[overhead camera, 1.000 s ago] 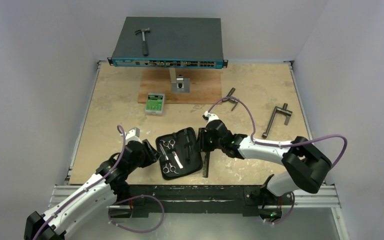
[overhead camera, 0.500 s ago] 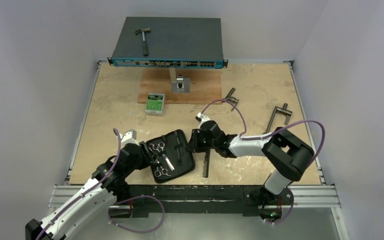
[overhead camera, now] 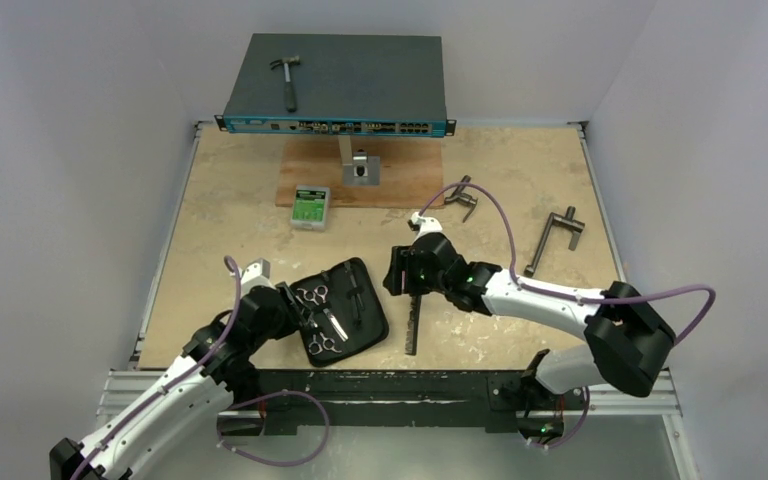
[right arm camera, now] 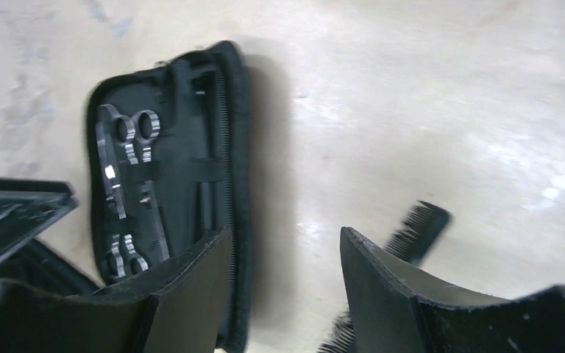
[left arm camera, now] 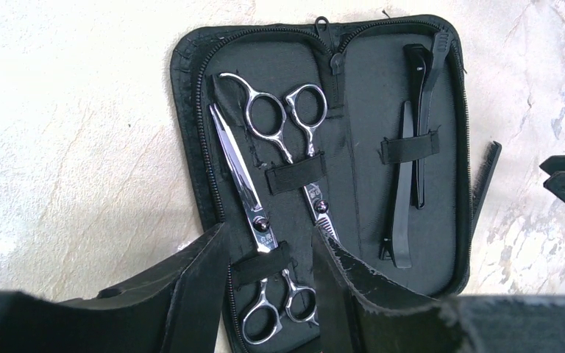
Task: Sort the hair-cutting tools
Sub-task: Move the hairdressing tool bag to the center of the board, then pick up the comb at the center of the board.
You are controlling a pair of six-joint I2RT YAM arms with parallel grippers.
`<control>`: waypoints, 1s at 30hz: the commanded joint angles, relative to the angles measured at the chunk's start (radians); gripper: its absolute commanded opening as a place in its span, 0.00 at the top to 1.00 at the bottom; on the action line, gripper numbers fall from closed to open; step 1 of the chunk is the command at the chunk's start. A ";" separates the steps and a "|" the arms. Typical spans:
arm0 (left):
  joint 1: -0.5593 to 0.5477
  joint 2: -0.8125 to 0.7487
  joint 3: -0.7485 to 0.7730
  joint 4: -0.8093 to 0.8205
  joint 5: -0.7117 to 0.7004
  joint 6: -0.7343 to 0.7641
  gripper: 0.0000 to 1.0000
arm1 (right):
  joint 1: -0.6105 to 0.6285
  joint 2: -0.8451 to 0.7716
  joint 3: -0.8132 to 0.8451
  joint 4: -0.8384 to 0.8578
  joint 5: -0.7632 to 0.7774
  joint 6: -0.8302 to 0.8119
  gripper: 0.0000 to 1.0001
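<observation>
While poised over the near end of the black case [left arm camera: 364,95], which lies open on the table [overhead camera: 240,200], shows the left gripper [left arm camera: 271,232] with jaws apart, straddling the ring handles of the first scissors [left arm camera: 244,184]. Has the second scissors [left arm camera: 321,209] strapped beside it in the case's left half and the black hair clips [left arm camera: 401,213] banded in the right half. Has the black comb [overhead camera: 414,325] on the table just right of the case. Shows the right gripper [right arm camera: 285,234] by the comb's far end, jaws apart, clamping nothing.
</observation>
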 commanded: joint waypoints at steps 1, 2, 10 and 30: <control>0.005 0.017 0.042 0.046 -0.014 -0.005 0.56 | -0.004 -0.016 -0.026 -0.154 0.177 -0.021 0.45; 0.006 0.028 0.044 0.058 -0.005 -0.006 0.56 | -0.005 -0.006 -0.022 -0.154 0.187 -0.026 0.45; -0.025 0.128 0.129 0.088 0.138 0.101 0.59 | -0.011 0.119 -0.011 -0.128 0.208 -0.048 0.48; -0.112 0.208 0.128 0.180 0.139 0.056 0.59 | 0.304 0.073 -0.268 -0.094 0.177 0.285 0.82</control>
